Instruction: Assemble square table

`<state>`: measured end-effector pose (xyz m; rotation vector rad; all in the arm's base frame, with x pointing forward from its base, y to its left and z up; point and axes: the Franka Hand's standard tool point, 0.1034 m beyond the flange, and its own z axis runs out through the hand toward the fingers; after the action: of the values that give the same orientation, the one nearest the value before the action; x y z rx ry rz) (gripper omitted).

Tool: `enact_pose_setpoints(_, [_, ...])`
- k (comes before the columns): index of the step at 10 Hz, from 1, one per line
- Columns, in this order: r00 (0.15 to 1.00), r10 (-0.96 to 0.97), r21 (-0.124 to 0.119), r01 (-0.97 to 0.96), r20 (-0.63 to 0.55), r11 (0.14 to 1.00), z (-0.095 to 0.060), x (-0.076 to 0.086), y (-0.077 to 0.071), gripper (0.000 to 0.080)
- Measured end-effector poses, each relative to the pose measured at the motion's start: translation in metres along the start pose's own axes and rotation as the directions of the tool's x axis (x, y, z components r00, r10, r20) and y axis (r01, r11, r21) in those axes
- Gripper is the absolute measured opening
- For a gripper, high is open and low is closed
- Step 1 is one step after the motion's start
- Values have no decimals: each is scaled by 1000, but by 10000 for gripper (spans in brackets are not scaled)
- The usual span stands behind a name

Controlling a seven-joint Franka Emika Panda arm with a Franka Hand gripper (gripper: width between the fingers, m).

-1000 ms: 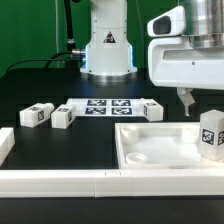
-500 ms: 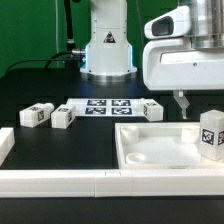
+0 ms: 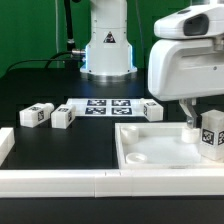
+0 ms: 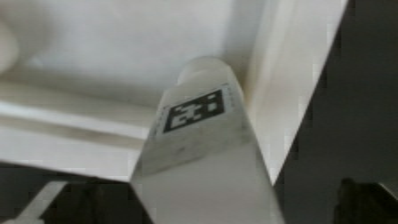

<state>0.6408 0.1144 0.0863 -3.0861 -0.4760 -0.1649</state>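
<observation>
The white square table panel point(image 3: 160, 150) lies at the front right of the exterior view. One tag-marked leg post point(image 3: 212, 136) stands upright on its right side. Three more leg posts lie on the black table, two at the left point(image 3: 37, 114) point(image 3: 62, 118) and one point(image 3: 152, 110) behind the panel. My gripper point(image 3: 198, 113) hangs open just above the upright post, with one finger point(image 3: 188, 116) at its left. In the wrist view the post point(image 4: 199, 115) runs up between my two dark fingers point(image 4: 43, 204), which stand clear of its sides. The gripper point(image 4: 210, 208) holds nothing.
The marker board point(image 3: 104, 106) lies flat in front of the robot base point(image 3: 107, 50). Long white border rails run along the front point(image 3: 90, 182) and the left point(image 3: 5, 146) of the table.
My hand has shifted slightly to the exterior view's right, still just above the upright leg post. The parts have not moved.
</observation>
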Motion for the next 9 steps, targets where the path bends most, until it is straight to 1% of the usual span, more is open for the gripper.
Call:
enact_pose_setpoints(1, [997, -81, -8, 81, 4, 997, 0, 0, 1, 649])
enact_pose_setpoints(2, [988, -152, -9, 153, 5, 988, 0, -1, 4, 649])
enact_pose_setpoints(4, [985, -172, -7, 172, 5, 985, 2, -3, 6, 649])
enact_pose_setpoints(5, [986, -169, -6, 169, 8, 986, 3, -6, 8, 529])
enact_pose_setpoints(6, [986, -169, -6, 169, 10, 986, 4, -7, 8, 529])
enact_pose_setpoints(7, [986, -169, -5, 169, 12, 986, 5, -8, 8, 346])
enact_pose_setpoints(8, [986, -169, -5, 169, 12, 986, 5, -8, 8, 346])
enact_pose_setpoints(9, [987, -159, -5, 159, 12, 987, 5, -8, 8, 285])
